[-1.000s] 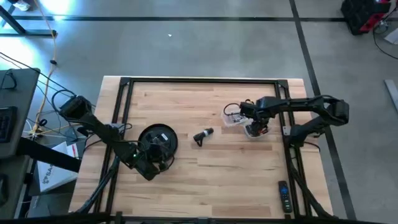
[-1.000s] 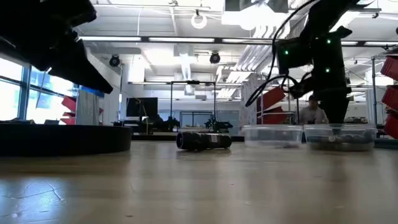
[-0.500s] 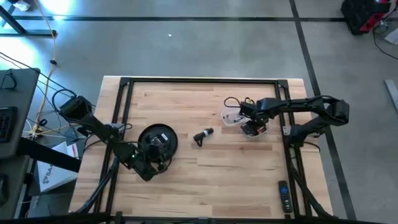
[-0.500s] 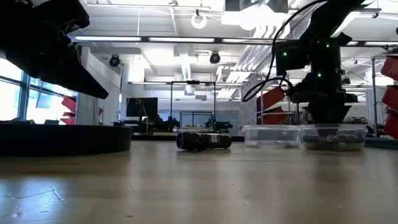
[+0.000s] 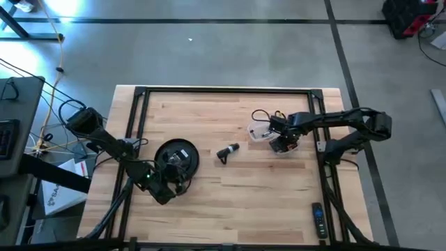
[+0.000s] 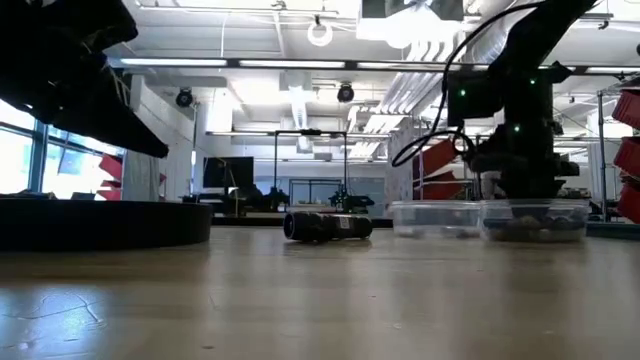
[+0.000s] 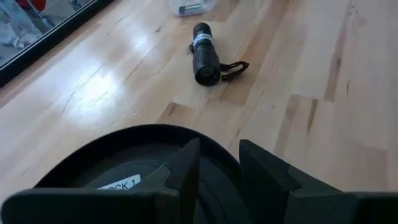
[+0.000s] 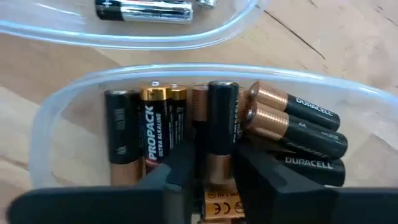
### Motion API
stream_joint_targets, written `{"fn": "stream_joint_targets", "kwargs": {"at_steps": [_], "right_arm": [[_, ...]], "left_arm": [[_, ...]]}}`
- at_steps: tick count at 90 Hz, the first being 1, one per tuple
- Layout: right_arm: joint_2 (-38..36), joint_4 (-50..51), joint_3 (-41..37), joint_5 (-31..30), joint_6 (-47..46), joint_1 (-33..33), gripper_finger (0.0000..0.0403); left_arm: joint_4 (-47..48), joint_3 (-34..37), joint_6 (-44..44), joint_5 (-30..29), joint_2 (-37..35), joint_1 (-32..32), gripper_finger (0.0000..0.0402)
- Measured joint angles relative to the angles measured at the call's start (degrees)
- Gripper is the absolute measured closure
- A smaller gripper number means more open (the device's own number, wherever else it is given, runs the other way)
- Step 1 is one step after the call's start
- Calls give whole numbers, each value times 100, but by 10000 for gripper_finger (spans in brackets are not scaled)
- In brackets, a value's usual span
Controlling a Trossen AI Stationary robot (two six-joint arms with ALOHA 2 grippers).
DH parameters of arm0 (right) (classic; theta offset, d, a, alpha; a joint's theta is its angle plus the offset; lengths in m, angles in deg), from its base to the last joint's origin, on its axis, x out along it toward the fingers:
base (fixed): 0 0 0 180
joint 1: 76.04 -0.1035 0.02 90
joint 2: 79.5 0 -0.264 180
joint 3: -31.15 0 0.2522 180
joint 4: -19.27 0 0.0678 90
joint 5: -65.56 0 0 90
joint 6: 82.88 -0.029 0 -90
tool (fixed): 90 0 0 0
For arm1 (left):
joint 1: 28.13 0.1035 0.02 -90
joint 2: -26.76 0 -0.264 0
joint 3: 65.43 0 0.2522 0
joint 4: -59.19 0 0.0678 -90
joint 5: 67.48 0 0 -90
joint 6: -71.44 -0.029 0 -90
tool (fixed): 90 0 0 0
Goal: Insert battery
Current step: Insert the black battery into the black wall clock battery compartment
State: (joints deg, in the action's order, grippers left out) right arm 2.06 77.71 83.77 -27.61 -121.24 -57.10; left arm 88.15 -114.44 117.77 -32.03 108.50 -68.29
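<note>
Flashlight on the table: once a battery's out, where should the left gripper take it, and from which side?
Judging by its pose, grip the flashlight mid-barrel, coming straight down with fingers across its width. It lies flat on its side; the strap trails near one end, so stay clear of it. The left gripper waits over the black disc.

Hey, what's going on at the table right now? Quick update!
Right end effector down in battery tub, shut on a battery. Left end effector open over black disc. Flashlight lies mid-table, path unobstructed.
</note>
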Motion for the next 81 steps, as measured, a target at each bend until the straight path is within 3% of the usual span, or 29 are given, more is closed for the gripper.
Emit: {"fn": "stream_joint_targets", "kwargs": {"at_steps": [9,18,34,48,66,81], "right_arm": [[11,119,79,10,117,0,388],[15,420,269,-29,128,-35,391],[17,1048,709,-166,58,-296,385],[15,1200,1199,-307,-196,-753,388],[15,740,1883,-728,-195,-1366,389],[15,-362,2011,-790,104,-1650,390]], "left_arm": [[106,-1,-104,57,0,0,307],[455,-3,-80,366,0,0,307],[1517,-9,1000,1090,0,100,307],[2505,-26,1773,1235,-71,111,307],[2819,-15,1635,1554,-506,114,307],[3077,-129,1261,1640,-934,118,307]]}}
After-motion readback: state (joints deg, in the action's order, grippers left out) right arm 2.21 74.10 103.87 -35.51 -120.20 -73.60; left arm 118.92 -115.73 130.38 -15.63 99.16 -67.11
